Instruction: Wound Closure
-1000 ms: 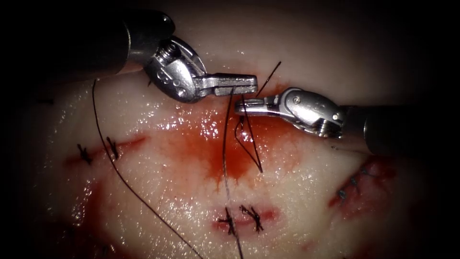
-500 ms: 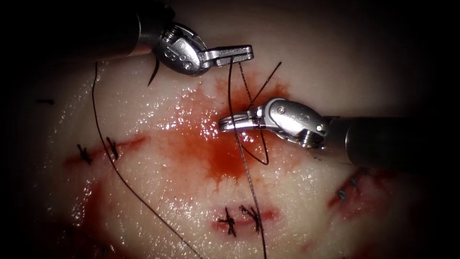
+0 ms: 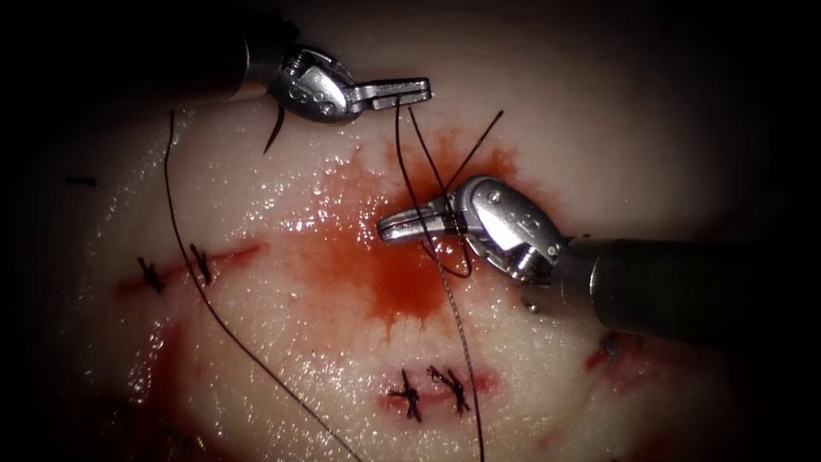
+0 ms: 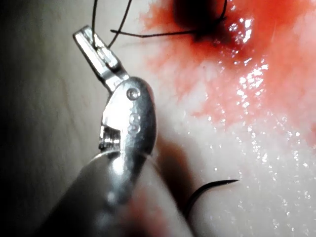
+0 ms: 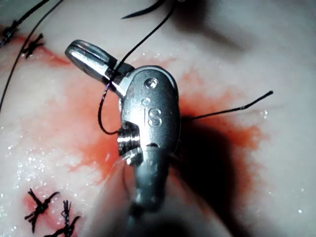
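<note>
L tool (image 3: 417, 89) jaws clamped on thread (image 3: 409, 162), above red fluid patch (image 3: 385, 274). R tool (image 3: 398, 227) jaws closed, thread looped round them, over patch. Needle (image 4: 210, 190) lies free on tissue (image 3: 282, 342) beside L tool, not embedded

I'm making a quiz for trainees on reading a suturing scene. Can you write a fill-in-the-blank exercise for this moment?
1. The left tool has its jaws shut on the ___.
2. A loop of it winds around the right tool, whose jaws are ___.
3. The needle lies on the tissue to the left of the red fluid, held by ___ tool.

Missing words: thread; shut; neither.
</note>
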`<state>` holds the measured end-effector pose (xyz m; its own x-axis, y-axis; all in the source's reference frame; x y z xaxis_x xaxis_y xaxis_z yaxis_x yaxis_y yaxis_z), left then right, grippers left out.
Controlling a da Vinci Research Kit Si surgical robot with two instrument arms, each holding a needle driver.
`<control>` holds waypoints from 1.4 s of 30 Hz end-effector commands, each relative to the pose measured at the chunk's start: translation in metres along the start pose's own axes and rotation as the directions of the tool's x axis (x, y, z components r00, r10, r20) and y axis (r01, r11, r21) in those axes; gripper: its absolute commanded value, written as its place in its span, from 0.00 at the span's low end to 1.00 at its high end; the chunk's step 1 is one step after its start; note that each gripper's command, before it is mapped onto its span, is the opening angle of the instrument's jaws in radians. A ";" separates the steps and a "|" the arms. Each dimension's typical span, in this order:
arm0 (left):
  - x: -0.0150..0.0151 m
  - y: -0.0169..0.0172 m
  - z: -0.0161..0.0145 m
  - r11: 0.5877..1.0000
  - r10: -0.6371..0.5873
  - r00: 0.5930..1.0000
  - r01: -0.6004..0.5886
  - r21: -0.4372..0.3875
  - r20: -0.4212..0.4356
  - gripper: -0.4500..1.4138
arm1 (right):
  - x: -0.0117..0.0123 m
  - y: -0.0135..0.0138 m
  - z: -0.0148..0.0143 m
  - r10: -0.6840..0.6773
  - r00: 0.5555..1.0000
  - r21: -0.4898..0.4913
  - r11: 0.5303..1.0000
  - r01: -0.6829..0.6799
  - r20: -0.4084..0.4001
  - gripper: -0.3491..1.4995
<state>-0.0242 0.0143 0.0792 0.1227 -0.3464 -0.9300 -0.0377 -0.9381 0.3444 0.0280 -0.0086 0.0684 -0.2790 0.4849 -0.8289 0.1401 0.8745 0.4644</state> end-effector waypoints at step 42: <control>-0.0013 0.0122 0.0040 0.991 -0.107 0.988 0.116 -0.072 0.110 0.00 | -0.0033 0.0062 -0.0078 0.438 0.857 -0.647 0.577 -0.499 -0.271 0.86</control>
<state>-0.0285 0.0030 0.0833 0.0146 -0.2411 -0.9704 0.0521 -0.9690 0.2416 0.0217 -0.0048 0.0760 -0.4398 0.7962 -0.4156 -0.4007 0.2401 0.8842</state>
